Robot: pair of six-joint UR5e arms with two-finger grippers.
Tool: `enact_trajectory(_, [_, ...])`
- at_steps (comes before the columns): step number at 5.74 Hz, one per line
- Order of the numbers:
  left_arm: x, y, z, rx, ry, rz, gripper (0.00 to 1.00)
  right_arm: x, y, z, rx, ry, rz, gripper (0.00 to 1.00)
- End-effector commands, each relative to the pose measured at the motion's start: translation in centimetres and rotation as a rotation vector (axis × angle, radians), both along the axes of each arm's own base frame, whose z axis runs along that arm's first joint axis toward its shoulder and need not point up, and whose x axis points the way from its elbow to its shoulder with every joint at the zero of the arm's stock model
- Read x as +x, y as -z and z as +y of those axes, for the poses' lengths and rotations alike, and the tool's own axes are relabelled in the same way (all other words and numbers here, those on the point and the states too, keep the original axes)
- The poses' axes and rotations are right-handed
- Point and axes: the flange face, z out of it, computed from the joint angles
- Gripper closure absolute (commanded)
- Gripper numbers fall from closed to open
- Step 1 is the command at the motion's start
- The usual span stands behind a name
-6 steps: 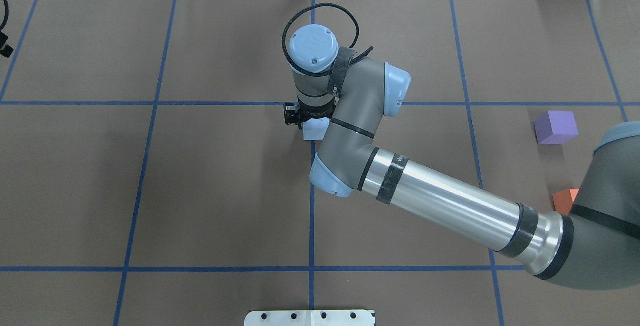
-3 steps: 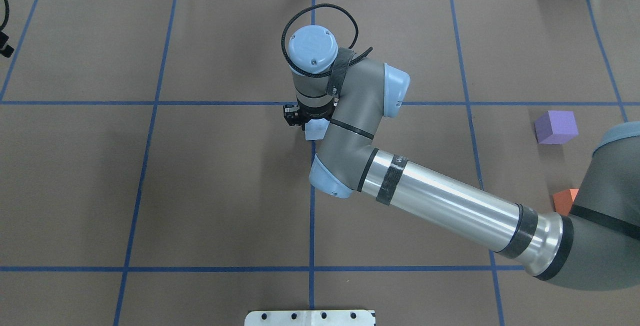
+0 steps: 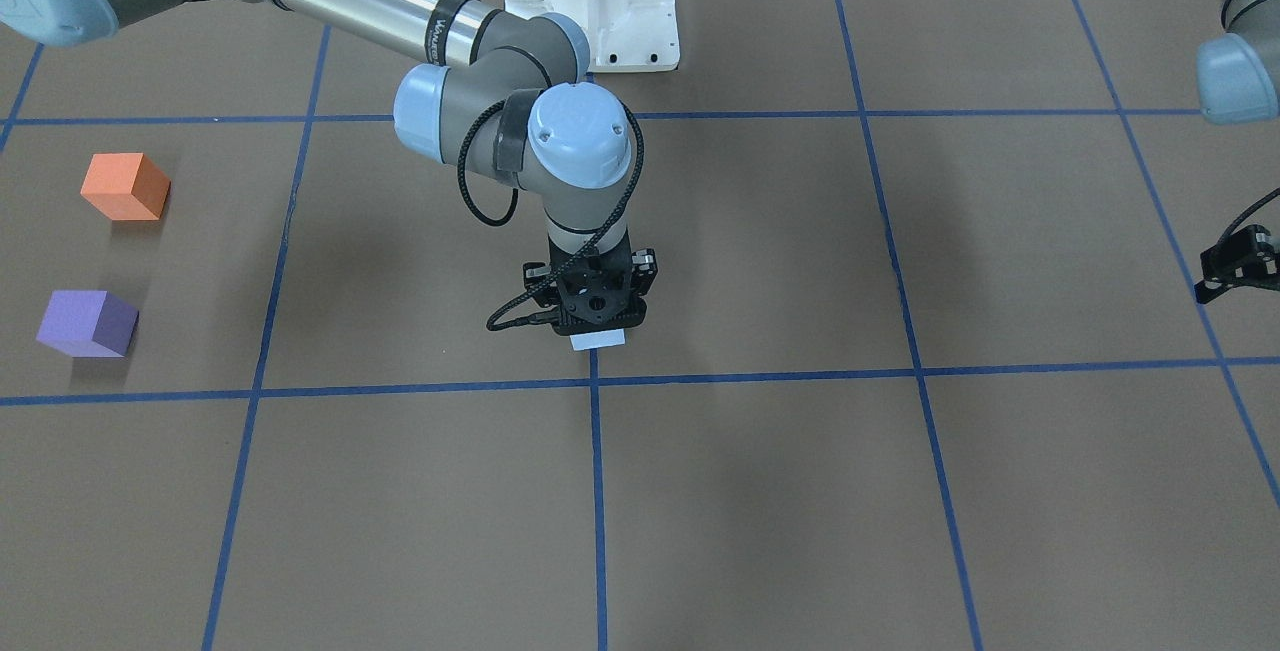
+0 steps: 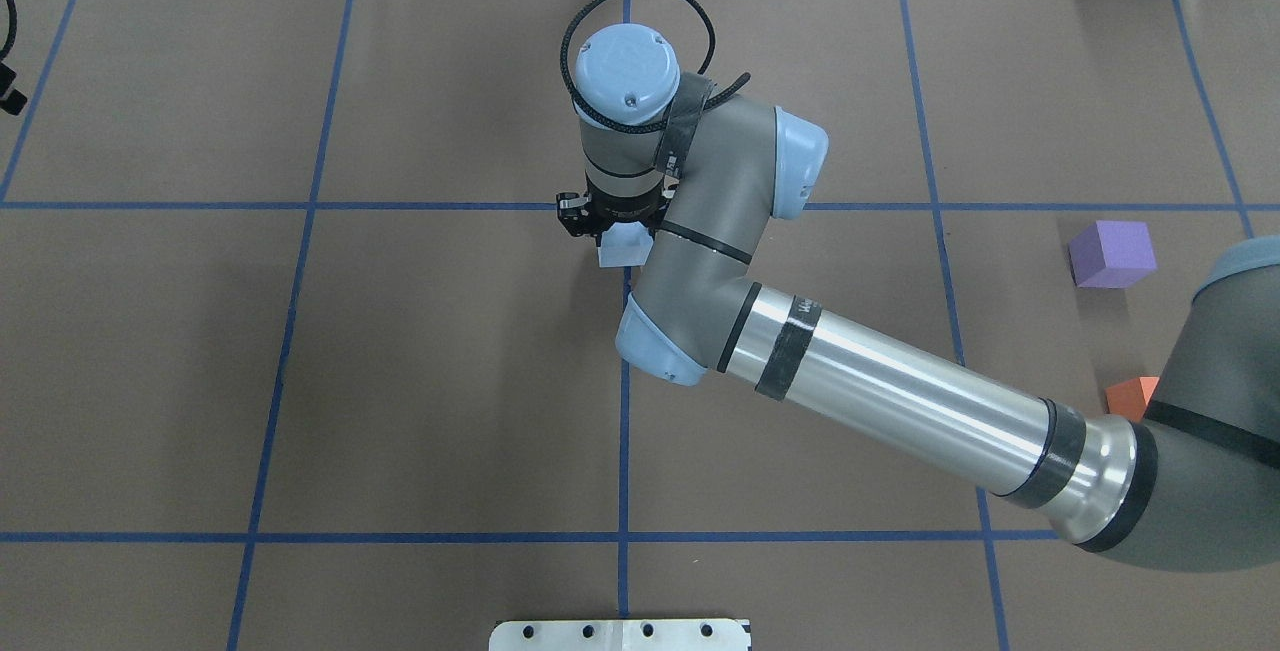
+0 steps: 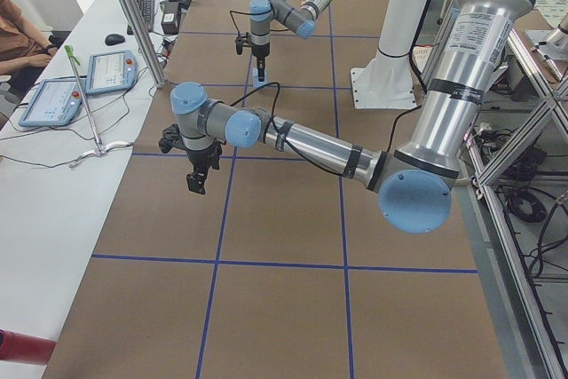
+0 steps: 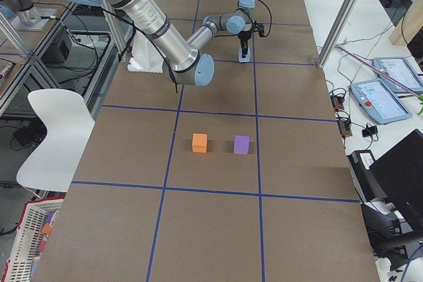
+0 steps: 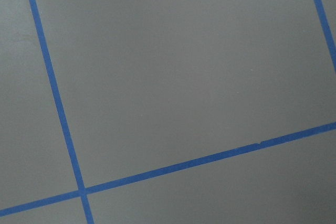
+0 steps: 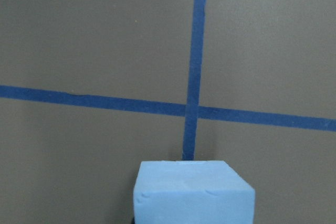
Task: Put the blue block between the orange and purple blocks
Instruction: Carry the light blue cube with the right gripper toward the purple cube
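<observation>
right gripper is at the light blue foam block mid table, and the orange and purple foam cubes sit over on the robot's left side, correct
Not quite. The orange foam cube and purple foam cube sit on the robot's right side, not its left, as the overhead exterior view shows. The right gripper is indeed at the light blue foam block mid table.

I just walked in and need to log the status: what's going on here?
The right gripper seems closed on the blue block near the middle of the table, beside a tape crossing. The orange block and purple block sit apart, far off on the robot's right. The left gripper hangs idle.
</observation>
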Motion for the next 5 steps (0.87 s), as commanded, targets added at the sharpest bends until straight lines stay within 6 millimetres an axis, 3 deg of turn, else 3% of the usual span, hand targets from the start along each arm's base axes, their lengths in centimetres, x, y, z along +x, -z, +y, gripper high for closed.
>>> enact_trajectory(1, [0.0, 0.0, 0.0, 0.0, 0.0, 0.0, 0.0, 7.9, 3.4, 0.5, -0.048, -0.029, 0.007, 1.0])
enact_trajectory(2, [0.1, 0.0, 0.0, 0.0, -0.001, 0.0, 0.0, 13.9, 1.7, 2.3, -0.052, -0.061, 0.014, 1.0])
enact_trajectory(3, [0.0, 0.0, 0.0, 0.0, 0.0, 0.0, 0.0, 18.6, -1.7, 3.4, -0.049, -0.074, 0.035, 1.0])
enact_trajectory(5, [0.0, 0.0, 0.1, 0.0, 0.0, 0.0, 0.0, 26.0, -3.3, 3.0, -0.03, -0.038, 0.142, 1.0])
